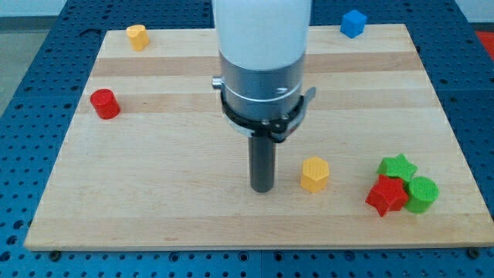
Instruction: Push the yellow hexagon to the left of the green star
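Note:
The yellow hexagon point(315, 174) lies on the wooden board at the view's lower right of centre. The green star point(397, 167) sits further right, touching a red star point(386, 195) below it and a green cylinder point(421, 194) at its lower right. My tip point(262, 188) rests on the board just left of the yellow hexagon, with a small gap between them. The hexagon lies between my tip and the green star.
A second yellow block point(137, 36) sits at the view's top left. A red cylinder point(105, 103) lies at the left. A blue cube point(353, 22) is at the top right edge. The board point(154, 193) lies on a blue perforated table.

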`<state>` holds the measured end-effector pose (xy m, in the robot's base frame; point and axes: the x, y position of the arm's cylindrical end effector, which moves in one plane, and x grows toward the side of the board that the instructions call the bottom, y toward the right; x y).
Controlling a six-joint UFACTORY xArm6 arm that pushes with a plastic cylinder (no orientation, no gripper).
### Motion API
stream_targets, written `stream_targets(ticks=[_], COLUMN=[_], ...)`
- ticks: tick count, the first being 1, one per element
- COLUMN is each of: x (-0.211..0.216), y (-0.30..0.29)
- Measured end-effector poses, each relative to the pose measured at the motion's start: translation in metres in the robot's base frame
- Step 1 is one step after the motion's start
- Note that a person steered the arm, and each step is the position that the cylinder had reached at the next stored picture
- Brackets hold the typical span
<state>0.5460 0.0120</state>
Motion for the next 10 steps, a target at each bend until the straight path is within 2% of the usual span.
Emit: stream_targets(ticks=[2,5,6,8,9,10], x=[-0.019,-0.025,-0.033,-0.034,-0.035,-0.061], y=[0.073,0.029,0.055,0.149,0.144,0.133])
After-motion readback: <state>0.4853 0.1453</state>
